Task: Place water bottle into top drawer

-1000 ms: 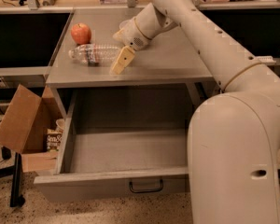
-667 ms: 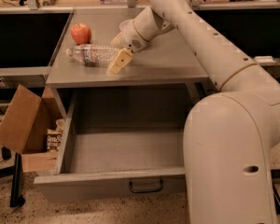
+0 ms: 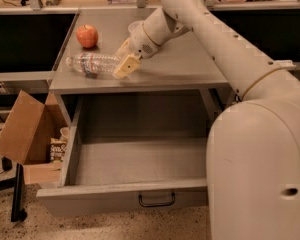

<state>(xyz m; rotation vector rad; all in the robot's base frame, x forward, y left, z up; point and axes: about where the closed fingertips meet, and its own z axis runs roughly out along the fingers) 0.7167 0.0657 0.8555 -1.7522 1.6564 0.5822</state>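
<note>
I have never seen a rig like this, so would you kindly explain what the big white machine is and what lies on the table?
The white shape is a robot's arm, seen by the only camera. Its gripper is at one end of a water bottle lying on its side on the grey table, near a red apple. Whether it grips the bottle I cannot tell. Below, the top drawer stands pulled open; a cardboard box sits beside it.
</note>
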